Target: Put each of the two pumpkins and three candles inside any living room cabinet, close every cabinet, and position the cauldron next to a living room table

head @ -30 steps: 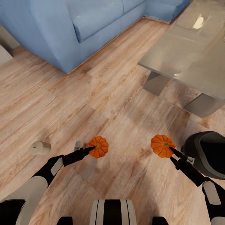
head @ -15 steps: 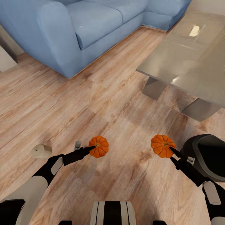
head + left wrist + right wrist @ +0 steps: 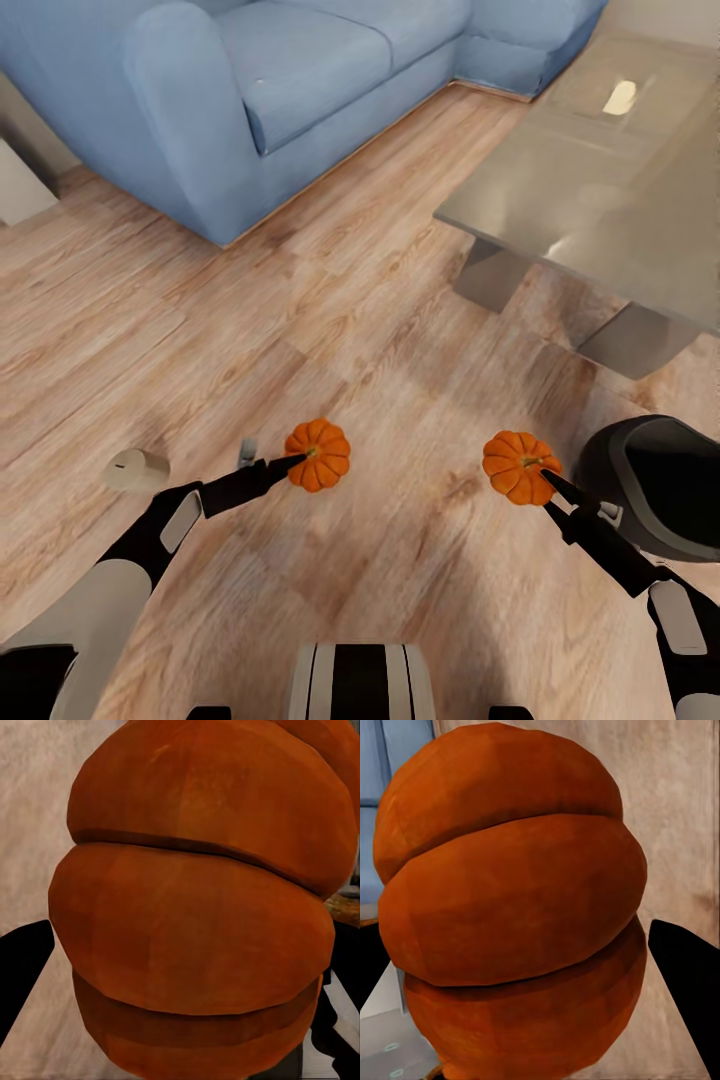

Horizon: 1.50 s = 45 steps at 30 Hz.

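Observation:
Two small ribbed orange pumpkins hang above the wood floor in the head view. My left gripper (image 3: 297, 463) is shut on the left pumpkin (image 3: 319, 455), which looms large in the left wrist view (image 3: 195, 915) between dark fingers (image 3: 22, 979). My right gripper (image 3: 548, 482) is shut on the right pumpkin (image 3: 516, 464), seen close up in the right wrist view (image 3: 510, 907) beside a black finger (image 3: 690, 979). One tan candle (image 3: 137, 470) lies on its side on the floor left of my left arm. The dark cauldron (image 3: 660, 485) stands on the floor just right of my right gripper.
A blue sofa (image 3: 250, 90) spans the far left and back. A glass-topped grey coffee table (image 3: 590, 180) stands at the far right, with its legs behind the cauldron. Open wood floor (image 3: 330, 320) lies between sofa and table. A pale furniture edge (image 3: 20, 190) shows at far left.
The view has shifted slightly across the room. My left gripper has lifted its pumpkin a little higher and forward. The right gripper and its pumpkin hold the same place.

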Available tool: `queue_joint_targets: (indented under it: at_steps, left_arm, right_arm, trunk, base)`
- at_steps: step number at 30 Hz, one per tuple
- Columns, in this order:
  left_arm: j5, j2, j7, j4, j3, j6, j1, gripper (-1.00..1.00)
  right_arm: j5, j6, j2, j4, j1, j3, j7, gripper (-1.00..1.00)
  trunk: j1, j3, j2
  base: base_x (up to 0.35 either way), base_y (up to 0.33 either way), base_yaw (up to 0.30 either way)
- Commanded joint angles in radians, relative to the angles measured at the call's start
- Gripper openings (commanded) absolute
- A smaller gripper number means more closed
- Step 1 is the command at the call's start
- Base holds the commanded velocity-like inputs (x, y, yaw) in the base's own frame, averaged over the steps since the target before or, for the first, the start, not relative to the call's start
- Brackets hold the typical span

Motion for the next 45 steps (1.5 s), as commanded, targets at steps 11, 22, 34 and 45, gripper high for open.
queue_joint_targets:
  at_steps: [11, 22, 34, 45]
  left_arm:
    - [0.004, 0.000, 0.001, -0.005, 0.000, 0.009, 0.000, -1.00]
    - [0.005, 0.000, -0.001, -0.005, 0.000, 0.009, 0.000, -1.00]
    - [0.005, 0.000, -0.003, -0.005, 0.000, 0.009, 0.000, -1.00]
    - [0.005, 0.000, -0.002, -0.004, 0.000, 0.009, 0.000, -1.00]
  right_arm:
    - [-0.004, 0.007, 0.001, 0.000, -0.001, -0.002, 0.002, -1.00]
    - [-0.004, 0.007, 0.002, 0.000, 0.000, -0.002, 0.002, -1.00]
    - [-0.004, 0.007, 0.001, 0.001, -0.001, -0.002, 0.002, -1.00]
    - [-0.004, 0.007, 0.000, 0.001, -0.001, -0.002, 0.002, -1.00]
  trunk:
    - [-0.001, 0.009, 0.000]
    - [-0.001, 0.022, 0.000]
    - [-0.003, 0.056, 0.001]
    - [-0.008, 0.107, 0.004]
  base:
    - [-0.289, 0.040, -0.138]
    - [-0.041, 0.066, -0.210]
    - [-0.002, 0.003, -0.213]
    - [0.000, 0.000, -0.147]
